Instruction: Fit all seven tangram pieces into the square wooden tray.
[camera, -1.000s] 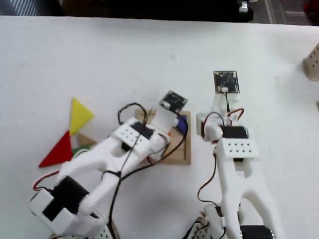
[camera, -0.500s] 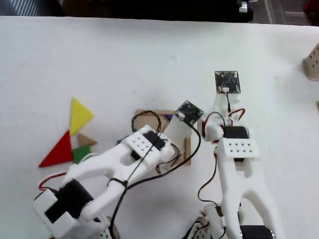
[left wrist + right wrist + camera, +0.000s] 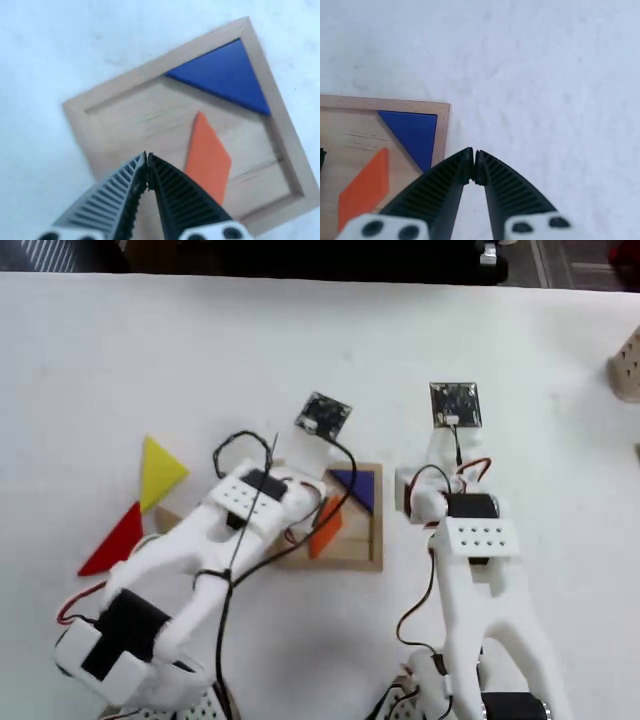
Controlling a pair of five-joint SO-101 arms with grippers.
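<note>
Over the tray (image 3: pixel 75 114), above bare wood just beside the orange piece (image 3: pixel 207 157): left gripper (image 3: pixel 147 159), jaws pressed together, holding nothing. Just right of the tray, above the table (image 3: pixel 200 360): right gripper (image 3: pixel 472 154), likewise pressed together and empty. Inside the tray, near its middle: orange piece, a parallelogram, lying flat and slanted; hidden beneath the left arm (image 3: pixel 190 550) half a second ago, uncovered by that arm's drawing back toward the tray's left side. Farther in, tucked into the tray's far right corner: blue triangle (image 3: pixel 222 75), near the orange piece but apart from it. Well left of the tray, on the table: red triangle (image 3: pixel 115 542) and, just beyond it, yellow triangle (image 3: pixel 158 470), close together. Judged from this: orange piece just released, two of seven pieces in, much of the tray's floor bare; perhaps a nudge needed to seat the orange piece against the blue triangle; next, likely a trip left of the tray for another piece. No readable writing or labels on tray or pieces.
</note>
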